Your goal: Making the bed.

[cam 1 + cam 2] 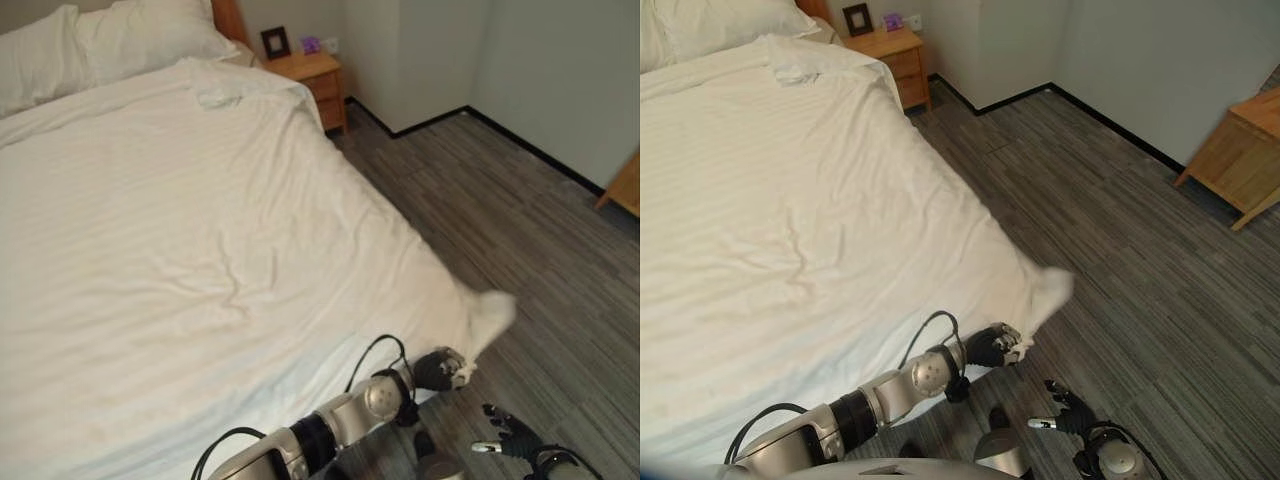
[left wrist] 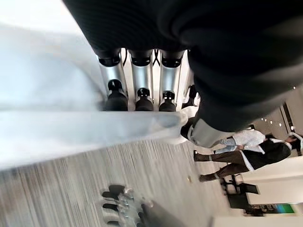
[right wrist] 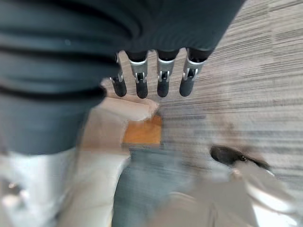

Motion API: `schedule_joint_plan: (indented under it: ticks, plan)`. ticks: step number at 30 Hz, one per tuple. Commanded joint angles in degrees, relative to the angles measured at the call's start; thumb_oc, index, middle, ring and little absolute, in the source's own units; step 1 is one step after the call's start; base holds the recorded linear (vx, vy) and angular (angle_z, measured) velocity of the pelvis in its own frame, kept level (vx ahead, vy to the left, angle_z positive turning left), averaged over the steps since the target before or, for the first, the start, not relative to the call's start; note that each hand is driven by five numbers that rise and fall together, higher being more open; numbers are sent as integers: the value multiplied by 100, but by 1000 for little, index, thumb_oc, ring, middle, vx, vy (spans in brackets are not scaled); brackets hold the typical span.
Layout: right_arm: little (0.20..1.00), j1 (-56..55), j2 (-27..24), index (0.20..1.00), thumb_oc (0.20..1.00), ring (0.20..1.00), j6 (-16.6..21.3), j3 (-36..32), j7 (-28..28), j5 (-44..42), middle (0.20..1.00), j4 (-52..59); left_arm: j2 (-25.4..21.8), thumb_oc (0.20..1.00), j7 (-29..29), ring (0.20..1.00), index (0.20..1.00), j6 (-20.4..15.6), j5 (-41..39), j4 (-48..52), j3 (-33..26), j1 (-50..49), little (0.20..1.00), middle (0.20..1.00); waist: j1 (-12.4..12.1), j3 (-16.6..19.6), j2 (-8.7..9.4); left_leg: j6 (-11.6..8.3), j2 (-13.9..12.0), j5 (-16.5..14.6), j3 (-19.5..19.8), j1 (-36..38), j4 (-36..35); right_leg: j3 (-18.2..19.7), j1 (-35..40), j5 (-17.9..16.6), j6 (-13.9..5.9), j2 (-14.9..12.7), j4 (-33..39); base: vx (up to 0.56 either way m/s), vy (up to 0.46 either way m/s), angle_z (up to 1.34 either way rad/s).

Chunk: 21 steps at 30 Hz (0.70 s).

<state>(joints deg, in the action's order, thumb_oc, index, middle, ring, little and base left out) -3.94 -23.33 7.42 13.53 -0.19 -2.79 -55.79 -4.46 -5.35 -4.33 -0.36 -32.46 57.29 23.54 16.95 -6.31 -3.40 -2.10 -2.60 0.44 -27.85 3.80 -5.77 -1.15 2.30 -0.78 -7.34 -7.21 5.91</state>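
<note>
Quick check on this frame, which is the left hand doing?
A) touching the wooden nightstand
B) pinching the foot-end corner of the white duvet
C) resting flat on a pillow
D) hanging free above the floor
B: the left hand sits at the foot-end corner of the white striped duvet, and in the left wrist view its curled fingers close on the cloth edge; the right hand hangs over the grey floor.

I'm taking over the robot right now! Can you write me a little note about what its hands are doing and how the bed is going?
Left hand: shut on the corner of the white duvet at the bed's foot, lifted off the edge.
Right hand: low over the floor, fingers relaxed, holding nothing.
Done: duvet lies spread over most of the bed; pillows at the head.
Left: a bunched fold near the pillows, some creases mid-bed, and laying this corner down.
</note>
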Motion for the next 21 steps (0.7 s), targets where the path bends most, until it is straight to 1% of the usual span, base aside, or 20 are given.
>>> schedule_joint_plan:
  ticks: [1, 3, 5, 6, 8, 10, 12, 13, 15, 16, 19, 21]
  plan:
    - [1000, 99, -101, 1000, 1000, 1000, -92, -190, -541, -139, 1000, -825, 826, 1000, -501, 1000, 1000, -258, -1022, -109, 196, 174, 1000, 1000, -12, -16, -98, -488, -435, 90, 148, 756, 77, 55, 30, -345, -226, -201, -91, 0, 0, 0]
    - [1000, 304, -116, 1000, 1000, 1000, -257, -503, -778, -302, 1000, -1485, 835, 1000, -501, 1000, 1000, -197, -1223, -135, 243, 104, 1000, 1000, -56, -18, -136, -478, -430, 86, 189, 750, 77, 13, 59, -317, -207, -214, -91, -17, -1, 5]
    - [1000, 411, -126, 1000, 1000, 1000, -361, -677, -938, -396, 1000, -1939, 837, 1000, -494, 1000, 1000, -151, -1513, -33, 269, 141, 1000, 1000, -91, -45, -144, -468, -424, 77, 255, 742, 77, -61, 114, -289, -201, -234, -91, -7, -2, 11]
    - [1000, 400, -179, 1000, 1000, 1000, -442, -843, -1059, -481, 1000, -2165, 839, 1000, -427, 1000, 1000, -100, -1877, 61, 225, 130, 1000, 1000, -103, -65, -135, -464, -413, 46, 305, 762, 77, -114, 181, -255, -207, -259, -91, -11, -14, 16]
    - [1000, 358, -227, 1000, 1000, 1000, -474, -1020, -1188, -677, 1000, -2299, 795, 1000, -310, 1000, 1000, -55, -2423, 237, 154, 182, 1000, 1000, -138, -77, -111, -470, -427, 78, 348, 717, 77, -175, 198, -274, -187, -261, -91, -17, -19, 28]
    - [1000, 365, -320, 1000, 1000, 1000, -513, -1054, -1323, -649, 1000, -2287, 791, 1000, -216, 1000, 1000, -1, -2865, 346, 113, 225, 1000, 1000, -173, -84, -71, -477, -437, 84, 387, 707, 77, -244, 237, -260, -184, -264, -91, -15, -10, 15]
    - [1000, 391, -391, 1000, 1000, 1000, -540, -1067, -1382, -590, 1000, -2274, 794, 1000, -229, 1000, 1000, 60, -2993, 388, 117, 246, 1000, 1000, -181, -89, -50, -480, -442, 83, 421, 702, 77, -290, 264, -250, -186, -270, -91, -14, -4, 19]
    - [1000, 455, -641, 1000, 1000, 1000, -550, -1056, -1483, -413, 1000, -2148, 780, 1000, -217, 1000, 1000, 123, -3393, 503, 92, 248, 1000, 1000, -229, -91, 7, -481, -444, 86, 476, 685, 77, -335, 290, -250, -190, -275, -91, -20, -5, 21]
    - [1000, 607, -931, 1000, 1000, 1000, -589, -978, -1618, -119, 1000, -2068, 730, 1000, -181, 1000, 1000, 131, -3745, 654, 60, 258, 1000, 1000, -318, -68, 72, -487, -462, 98, 516, 663, 77, -384, 315, -246, -192, -278, -91, -22, -8, 12]
    - [1000, 614, -933, 1000, 1000, 1000, -590, -976, -1617, -116, 1000, -2070, 722, 1000, -177, 1000, 1000, 139, -3755, 666, 55, 264, 1000, 1000, -309, -72, 70, -487, -461, 98, 521, 661, 77, -389, 317, -245, -192, -278, -91, -14, -2, 17]
    - [1000, 840, -1170, 1000, 1000, 1000, -529, -904, -1719, 16, 1000, -1729, 448, 1000, 121, 1000, 1000, -45, -3871, 1086, -284, 398, 1000, 1000, -476, -44, 174, -489, -471, 112, 594, 637, 77, -486, 350, -243, -192, -273, -91, -3, -6, 10]
    - [1000, 1081, -1376, 1000, 1000, 1000, -450, -745, -1751, 175, 1000, -1319, 110, 1000, 300, 1000, 1000, -159, -3812, 1418, -652, 341, 1000, 1000, -641, -37, 259, -493, -486, 133, 631, 618, 77, -555, 378, -239, -187, -258, -91, 2, -18, 10]
